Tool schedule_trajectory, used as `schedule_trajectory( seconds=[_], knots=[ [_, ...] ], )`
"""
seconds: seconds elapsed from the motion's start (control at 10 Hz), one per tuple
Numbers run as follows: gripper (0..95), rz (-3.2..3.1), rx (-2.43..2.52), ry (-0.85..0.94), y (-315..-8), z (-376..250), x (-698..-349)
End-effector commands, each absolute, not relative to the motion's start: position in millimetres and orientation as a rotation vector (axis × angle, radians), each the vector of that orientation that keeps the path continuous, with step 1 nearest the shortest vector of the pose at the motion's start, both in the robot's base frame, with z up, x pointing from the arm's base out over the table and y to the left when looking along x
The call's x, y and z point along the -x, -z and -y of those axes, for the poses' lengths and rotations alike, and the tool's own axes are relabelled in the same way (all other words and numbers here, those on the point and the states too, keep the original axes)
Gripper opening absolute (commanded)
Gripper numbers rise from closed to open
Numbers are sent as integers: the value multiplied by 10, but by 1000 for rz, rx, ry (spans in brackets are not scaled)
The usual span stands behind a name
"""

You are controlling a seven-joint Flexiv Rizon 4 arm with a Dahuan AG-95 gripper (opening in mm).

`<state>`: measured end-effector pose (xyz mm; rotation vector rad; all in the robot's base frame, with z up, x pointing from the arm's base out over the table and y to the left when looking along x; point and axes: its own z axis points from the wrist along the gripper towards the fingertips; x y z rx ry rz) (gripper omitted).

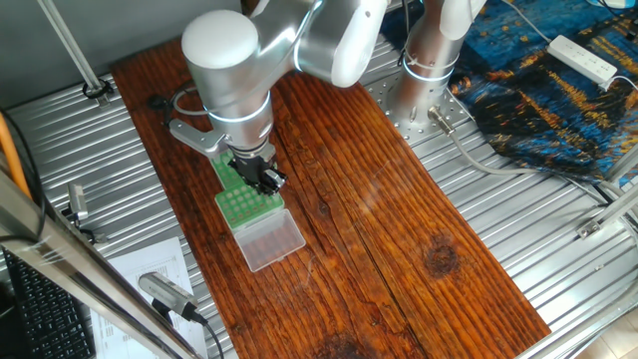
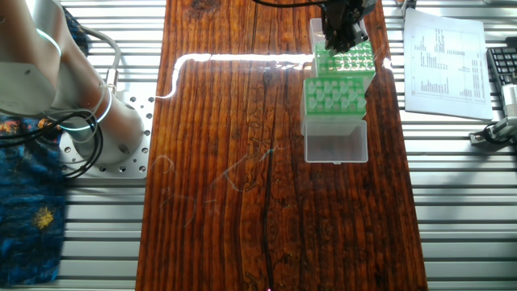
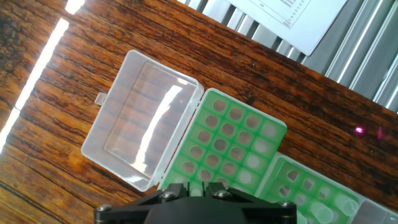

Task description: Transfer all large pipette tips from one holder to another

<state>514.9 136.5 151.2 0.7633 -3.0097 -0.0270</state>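
Two green racks lie end to end by an open clear lid (image 3: 142, 127). The near rack (image 3: 219, 107) holds pale-green large pipette tips (image 3: 261, 147) in its right column; its other holes look bare. The second rack (image 3: 339, 202) holds several more tips. In the other fixed view the racks (image 2: 335, 95) sit at the board's far right. My gripper (image 3: 193, 185) hangs just above the near rack's edge. Its jaws stand a narrow gap apart with a pale tip between them. It also shows in one fixed view (image 1: 264, 181) and the other fixed view (image 2: 343, 39).
The racks rest on a dark wooden board (image 1: 379, 219) over a slatted metal table. A printed paper sheet (image 2: 443, 61) lies beside the board. The arm's base (image 2: 97, 121) stands at the far side, next to a blue patterned cloth (image 1: 558, 90).
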Motion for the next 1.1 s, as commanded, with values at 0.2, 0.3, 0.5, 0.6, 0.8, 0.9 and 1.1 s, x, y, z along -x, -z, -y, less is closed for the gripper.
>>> schedule_trajectory(
  seconds=[0.2, 0.3, 0.5, 0.6, 0.8, 0.9, 1.1],
  knots=[
    [0, 3012, -765, 29, -1525, -1365, -5144],
    [0, 3012, -767, 31, -1547, -1368, -5141],
    [0, 3010, -771, 32, -1598, -1373, -5138],
    [0, 3006, -780, 30, -1644, -1370, -5141],
    [0, 2996, -796, 34, -1728, -1343, -5166],
    [0, 2993, -804, 39, -1765, -1321, -5186],
    [0, 2989, -808, 49, -1837, -1296, -5218]
  ],
)
